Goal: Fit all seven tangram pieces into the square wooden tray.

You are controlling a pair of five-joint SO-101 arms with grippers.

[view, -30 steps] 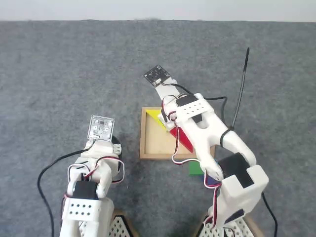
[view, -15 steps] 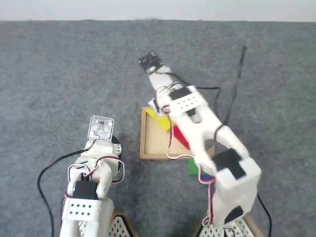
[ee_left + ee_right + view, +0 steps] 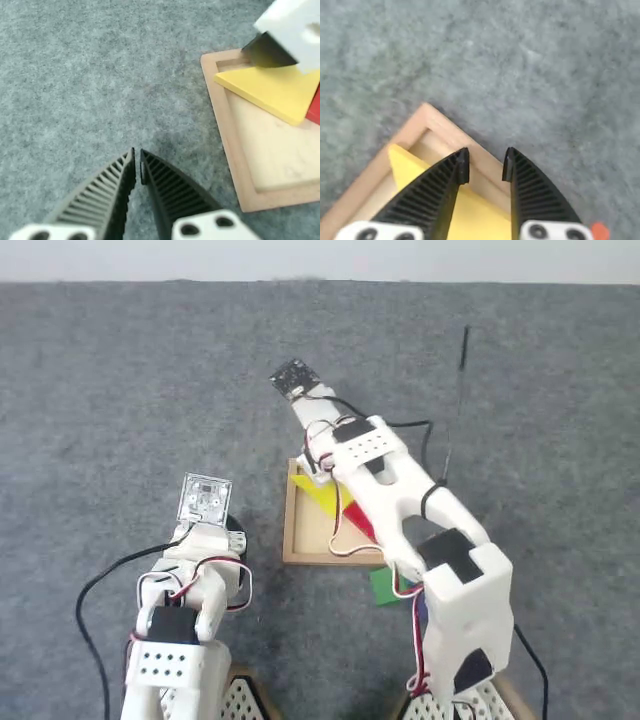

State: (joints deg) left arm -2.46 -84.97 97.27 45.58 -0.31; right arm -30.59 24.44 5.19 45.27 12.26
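One square wooden tray (image 3: 288, 525), its 7 o'clock corner bare.

Inside: one yellow wooden triangle (image 3: 315, 490) in the 11 o'clock corner, and one red piece (image 3: 362, 523) (partly under an arm).

Outside: one green piece (image 3: 383, 586), just beside the rim at 5 o'clock.

Right gripper (image 3: 485, 165): fingers slightly apart, empty, over the 12 o'clock rim.

Left gripper (image 3: 137, 156): fingers together, over open grey felt (image 3: 120, 370) at 9 o'clock.

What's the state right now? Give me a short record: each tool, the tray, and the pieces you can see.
Left tool: shut, empty, over the carpet beside the tray
Right tool: slightly open, empty, above a tray corner
Yellow piece: inside the tray, by that corner
Red piece: inside the tray, next to the yellow one
Green piece: on the carpet, outside the tray's near edge
Progress: two pieces seen in the tray; job unfinished
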